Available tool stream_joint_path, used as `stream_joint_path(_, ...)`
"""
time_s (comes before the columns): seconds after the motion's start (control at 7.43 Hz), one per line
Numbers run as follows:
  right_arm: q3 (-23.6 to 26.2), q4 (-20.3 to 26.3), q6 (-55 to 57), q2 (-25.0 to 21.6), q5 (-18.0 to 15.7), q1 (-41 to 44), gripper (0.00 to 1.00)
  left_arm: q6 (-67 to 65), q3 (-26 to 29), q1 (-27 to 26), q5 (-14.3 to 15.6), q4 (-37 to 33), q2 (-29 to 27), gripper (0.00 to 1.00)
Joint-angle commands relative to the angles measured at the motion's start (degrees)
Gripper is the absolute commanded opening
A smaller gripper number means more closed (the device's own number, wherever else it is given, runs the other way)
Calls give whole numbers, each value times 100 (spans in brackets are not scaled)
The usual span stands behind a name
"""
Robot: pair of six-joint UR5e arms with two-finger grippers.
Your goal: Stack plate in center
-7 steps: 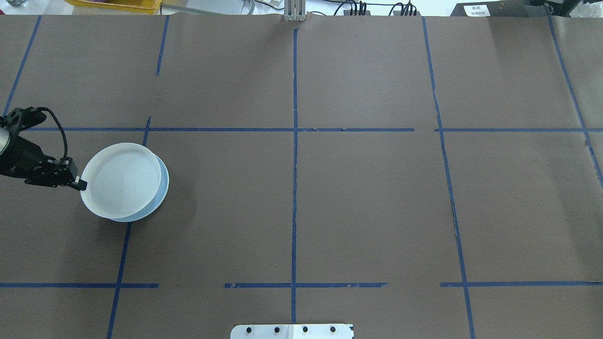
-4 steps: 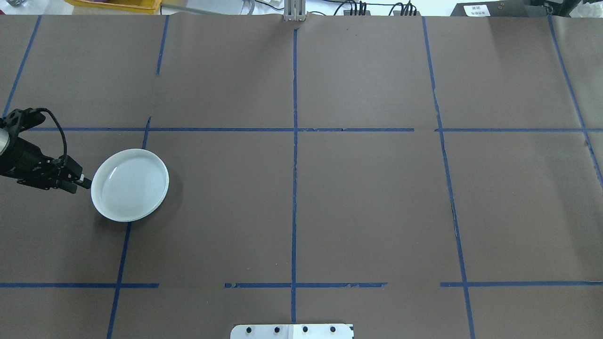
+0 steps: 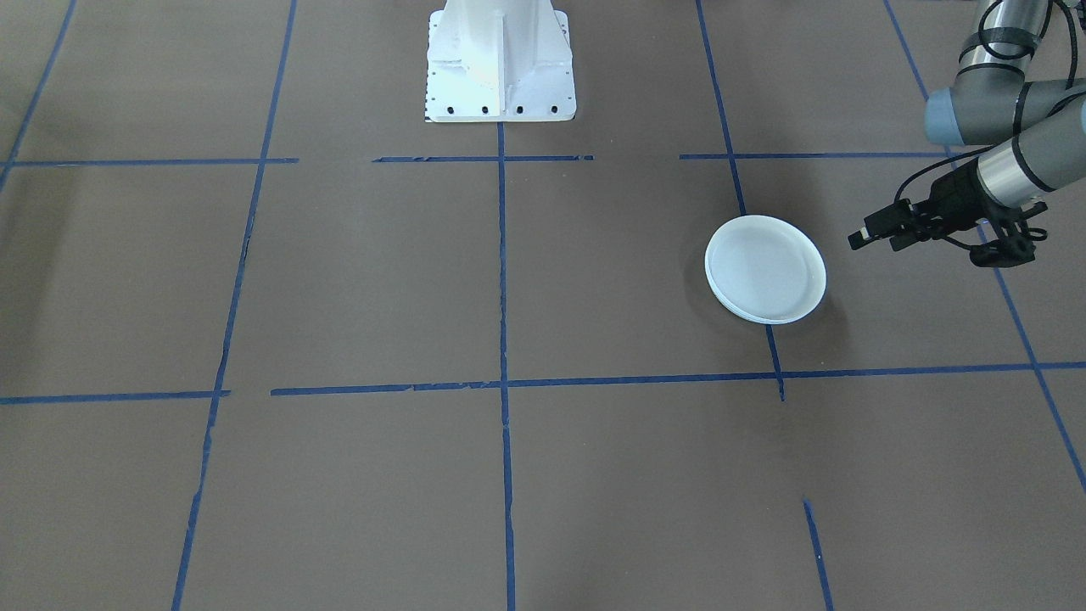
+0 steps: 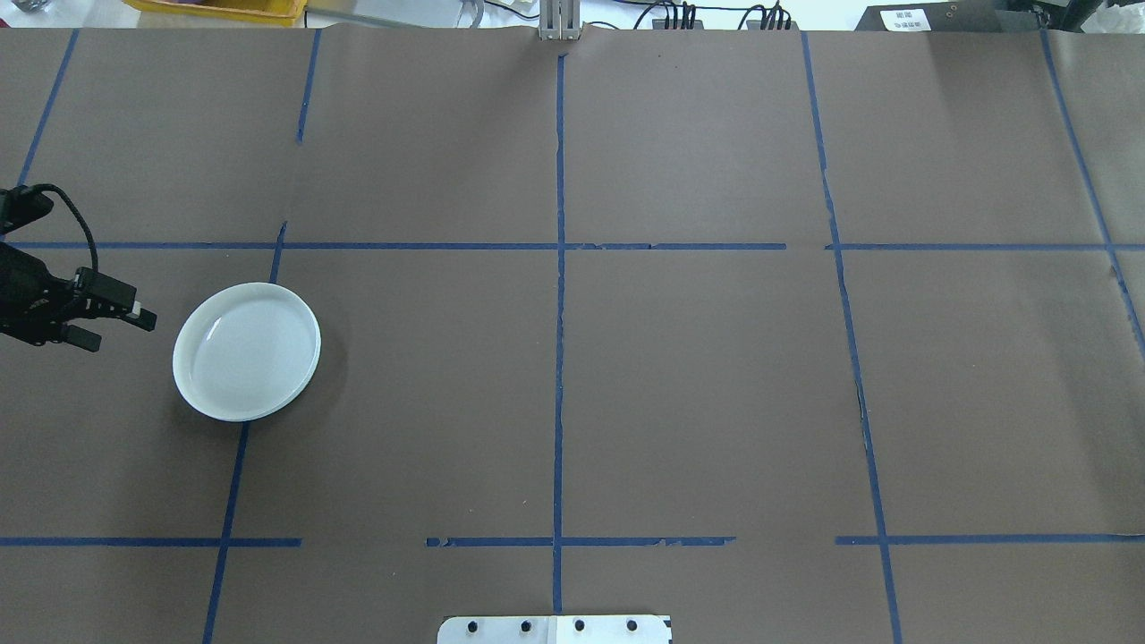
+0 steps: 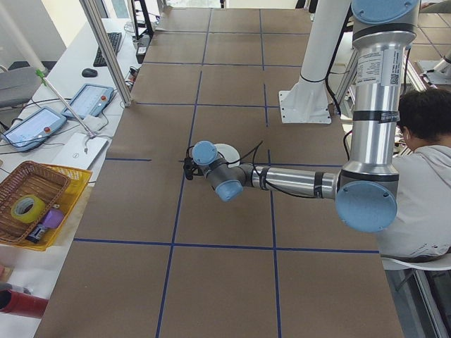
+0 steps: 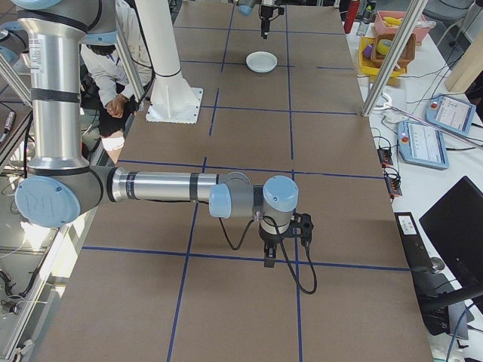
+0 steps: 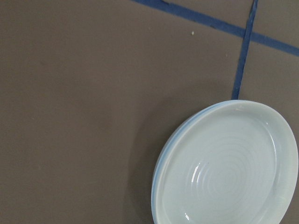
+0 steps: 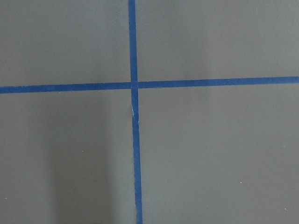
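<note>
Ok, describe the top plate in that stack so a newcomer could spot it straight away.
Start at the white robot base, then look across the brown table toward the robot's left, where the left hand hovers beside the only stack of plates. The top plate is pale blue-grey with concentric rings inside; the plates beneath show only as thin rim edges.

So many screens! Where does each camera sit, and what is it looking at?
Front-facing: across the table, facing the robot's base; left gripper, plate stack.
Overhead: behind the robot, looking down; same stack, left gripper.
Exterior left: table end; left arm near, a seated person.
Exterior right: opposite end; right gripper near, stack far.
Left wrist: down on the ringed top plate.
Right wrist: only blue tape.
</note>
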Motion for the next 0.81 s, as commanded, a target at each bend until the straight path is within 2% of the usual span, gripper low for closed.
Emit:
stream_joint_path(0.0, 6, 9, 2, 0, 4, 0, 100, 1285, 24, -317, 67, 602, 247, 100)
stream_joint_path(0.27, -3, 0, 2, 0, 4, 0, 100, 3040, -37, -746, 627, 1927, 239, 100)
stream_joint_path(0.4, -3, 0, 2, 0, -4, 0, 100, 4015, -63, -1227, 900, 2464, 239, 100)
stream_joint_path(0.54, -3, 0, -7, 0, -4, 9, 100, 5043, -72, -1815, 1060, 3131, 222, 100)
stream_joint_path(0.67, -3, 0, 2, 0, -4, 0, 100, 5567, -177, -2186, 1061, 4025, 152, 100)
